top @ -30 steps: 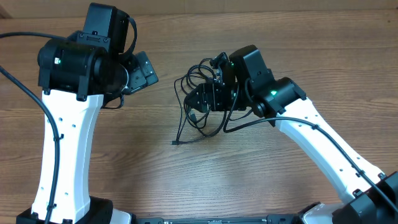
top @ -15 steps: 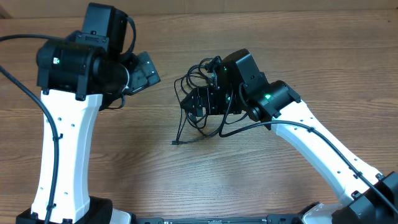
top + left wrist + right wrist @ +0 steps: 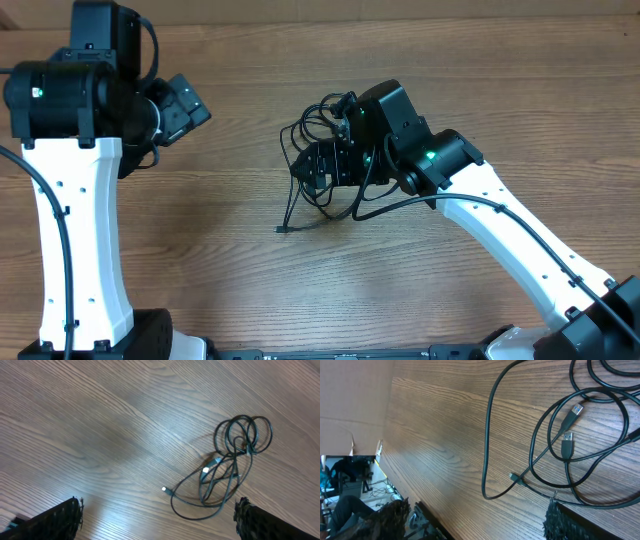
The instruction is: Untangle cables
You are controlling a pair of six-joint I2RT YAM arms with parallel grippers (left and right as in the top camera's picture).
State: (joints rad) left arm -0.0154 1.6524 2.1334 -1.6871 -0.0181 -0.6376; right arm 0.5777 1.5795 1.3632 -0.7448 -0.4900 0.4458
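The right gripper [image 3: 475, 512] is being held spread wide and empty over the cables [image 3: 555, 445], which are lying in a tangled heap on the table [image 3: 230, 290]. The left gripper [image 3: 157, 510], also spread and empty, is being held well apart. One outer loop alone should be pinched, then drawn slowly clear.

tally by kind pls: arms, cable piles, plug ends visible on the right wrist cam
robot arms: 2 (left arm, right arm)
cable tangle: 1
plug ends in the right wrist view: 3
total: 6
The number of separate cables in the tangle cannot be told.
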